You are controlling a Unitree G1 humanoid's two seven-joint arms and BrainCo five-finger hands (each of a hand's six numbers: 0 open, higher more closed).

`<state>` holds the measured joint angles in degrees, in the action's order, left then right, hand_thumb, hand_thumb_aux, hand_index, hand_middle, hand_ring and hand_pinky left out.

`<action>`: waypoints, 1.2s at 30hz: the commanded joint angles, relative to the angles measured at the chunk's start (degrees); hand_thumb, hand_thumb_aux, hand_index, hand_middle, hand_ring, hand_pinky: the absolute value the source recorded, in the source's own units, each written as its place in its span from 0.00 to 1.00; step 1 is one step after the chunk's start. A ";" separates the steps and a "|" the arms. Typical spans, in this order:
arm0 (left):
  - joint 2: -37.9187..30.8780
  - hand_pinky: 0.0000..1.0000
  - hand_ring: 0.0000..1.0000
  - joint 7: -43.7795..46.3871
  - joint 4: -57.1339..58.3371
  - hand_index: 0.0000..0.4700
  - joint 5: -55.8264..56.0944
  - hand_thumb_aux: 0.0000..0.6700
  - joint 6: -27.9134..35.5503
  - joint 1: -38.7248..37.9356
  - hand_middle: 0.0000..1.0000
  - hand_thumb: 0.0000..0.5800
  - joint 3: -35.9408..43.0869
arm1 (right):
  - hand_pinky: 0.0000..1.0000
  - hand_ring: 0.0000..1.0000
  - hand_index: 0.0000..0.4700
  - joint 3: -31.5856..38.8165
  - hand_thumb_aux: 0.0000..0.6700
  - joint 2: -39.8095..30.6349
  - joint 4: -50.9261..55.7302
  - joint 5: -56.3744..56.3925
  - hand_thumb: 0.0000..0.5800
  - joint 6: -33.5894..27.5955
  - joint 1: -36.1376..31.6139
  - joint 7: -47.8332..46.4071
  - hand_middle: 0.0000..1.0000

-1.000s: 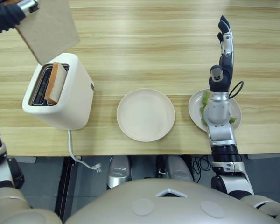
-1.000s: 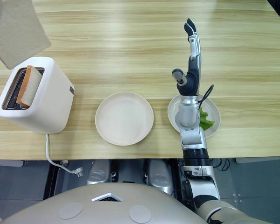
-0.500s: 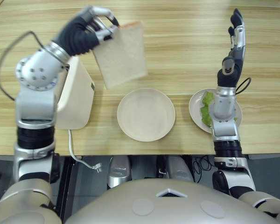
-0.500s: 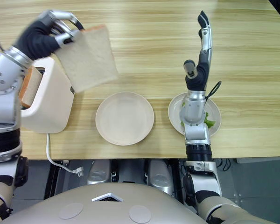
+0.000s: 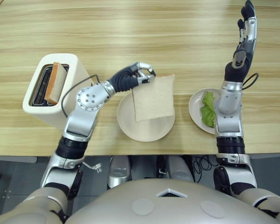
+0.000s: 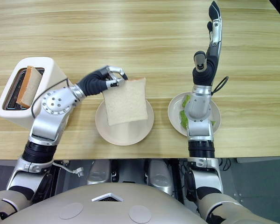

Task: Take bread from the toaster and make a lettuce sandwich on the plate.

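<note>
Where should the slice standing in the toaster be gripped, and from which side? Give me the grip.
Pinch the upper edge of the slice, which rises above the slot of the toaster, across its flat faces, coming from above. Its lower part sits in the slot, so side approaches look blocked. The left hand holds another slice over the plate and must free up first.

Wooden table [image 5: 130,28] — white toaster [image 5: 77,67] left, cream plate [image 5: 149,130] centre, lettuce dish [image 5: 195,107] right

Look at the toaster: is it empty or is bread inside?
Not empty. One slice of bread stands in the toaster's slot, sticking out the top. The left hand holds a second slice.
</note>
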<state>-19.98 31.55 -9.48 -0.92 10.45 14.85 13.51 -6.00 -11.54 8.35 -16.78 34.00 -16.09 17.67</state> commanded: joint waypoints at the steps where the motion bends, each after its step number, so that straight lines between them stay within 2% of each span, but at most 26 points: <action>1: -0.13 1.00 1.00 0.16 5.65 0.98 -1.44 1.00 -1.94 -0.63 1.00 1.00 1.19 | 0.00 0.00 0.00 -0.50 0.00 -0.01 -0.33 0.76 0.00 -0.83 -0.26 -0.42 0.00; 10: 0.06 1.00 1.00 -1.67 18.81 0.98 -6.29 1.00 -9.87 0.18 1.00 1.00 2.93 | 0.00 0.00 0.00 -0.37 0.00 0.05 -1.55 0.65 0.00 -1.30 0.16 -0.86 0.00; 18: 0.97 1.00 1.00 -4.09 24.92 0.98 -10.21 1.00 -14.75 0.19 1.00 1.00 3.79 | 0.00 0.00 0.00 -1.09 0.00 -1.32 -3.59 2.10 0.00 -2.49 -0.12 -3.03 0.00; 20: 0.99 1.00 1.00 -4.68 25.30 0.98 -11.17 1.00 -15.47 0.22 1.00 1.00 4.06 | 0.00 0.00 0.00 -1.54 0.00 -3.40 -4.55 2.18 0.00 -3.21 -0.26 -4.70 0.00; 25: 1.35 1.00 1.00 -7.82 25.82 0.98 -14.53 1.00 -17.80 0.76 1.00 1.00 5.16 | 0.00 0.00 0.00 -1.97 0.00 -13.69 -4.97 0.07 0.00 -4.54 1.66 -11.51 0.00; 32: 1.70 1.00 1.00 -10.48 27.80 0.98 -17.86 1.00 -20.17 2.07 1.00 1.00 5.83 | 0.00 0.00 0.00 -3.29 0.00 -26.50 -4.04 -4.51 0.00 -2.14 9.75 -16.85 0.00; 36: 0.61 1.00 1.00 -11.98 29.08 0.98 -19.22 1.00 -21.43 2.75 1.00 1.00 5.42 | 0.00 0.00 0.00 0.24 0.00 -33.15 -1.60 -10.39 0.00 0.47 13.70 -20.25 0.00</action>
<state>-18.47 20.41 17.77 -18.73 -10.47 17.17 18.95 -7.92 -42.78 5.10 -24.07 32.86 -3.59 -0.10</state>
